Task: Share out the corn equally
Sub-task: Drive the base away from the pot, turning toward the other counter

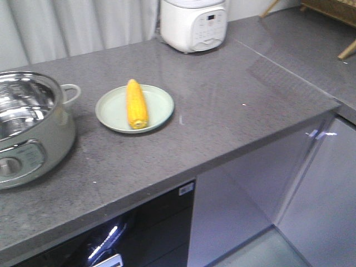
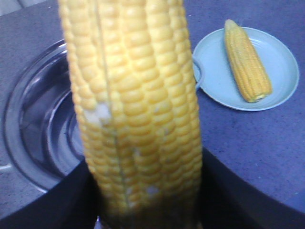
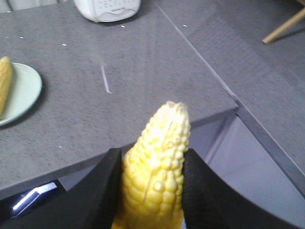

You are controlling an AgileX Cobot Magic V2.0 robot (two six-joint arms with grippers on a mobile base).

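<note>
- The first cob (image 1: 136, 104) lies lengthwise on a pale green plate (image 1: 161, 108) on the grey table (image 1: 233, 111).
- A steel pot (image 1: 28, 128) stands just left of the plate.
- Only the left wrist view shows a second cob (image 2: 133, 105), clamped between the left hand (image 2: 143, 210) fingers, in front of the pot.
- Only the right wrist view shows a third cob (image 3: 157, 167), gripped tip-up by the right hand (image 3: 153, 200), with the table's edge behind it.
- A white rice cooker (image 1: 193, 22) sits at the back.
</note>
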